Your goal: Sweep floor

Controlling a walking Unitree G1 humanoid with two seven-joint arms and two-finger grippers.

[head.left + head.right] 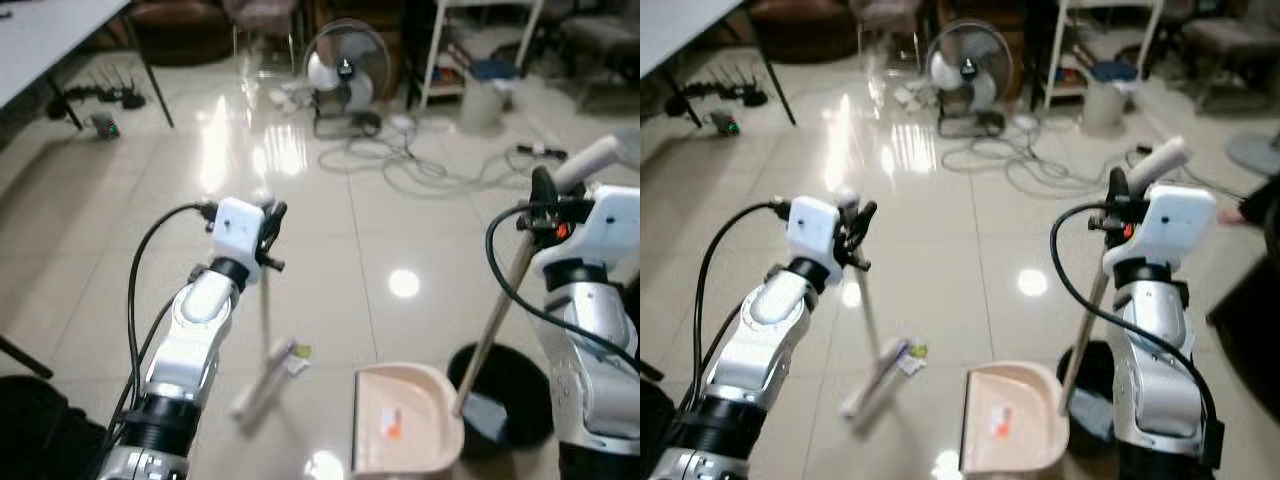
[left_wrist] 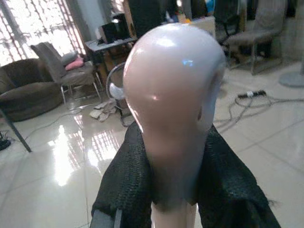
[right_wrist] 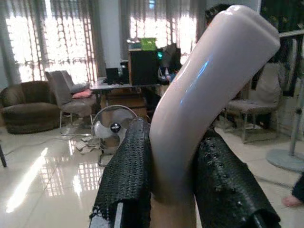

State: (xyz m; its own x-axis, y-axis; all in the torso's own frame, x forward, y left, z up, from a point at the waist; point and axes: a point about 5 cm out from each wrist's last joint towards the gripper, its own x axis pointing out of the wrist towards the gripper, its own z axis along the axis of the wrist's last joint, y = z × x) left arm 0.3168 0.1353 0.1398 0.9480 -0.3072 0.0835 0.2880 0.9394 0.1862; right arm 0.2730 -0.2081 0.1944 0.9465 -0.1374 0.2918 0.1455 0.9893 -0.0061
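I had left gripper (image 1: 268,232) clamped on the pale plastic broom handle (image 2: 173,95) | right gripper (image 1: 1118,205) clenched on the beige long-handled plastic dustpan (image 1: 405,420), mouth facing the litter scrap (image 1: 296,354) on the glossy tiled floor (image 1: 330,230).

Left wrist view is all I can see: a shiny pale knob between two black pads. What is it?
Observer: The top of a pale broom handle; the left gripper clamps it.
Operator: Where's the brush end?
Observer: On the glossy tiled floor, beside a small scrap of litter.
Operator: Anything to sweep into?
Observer: A beige plastic dustpan sits nearby; the right gripper holds its long handle.
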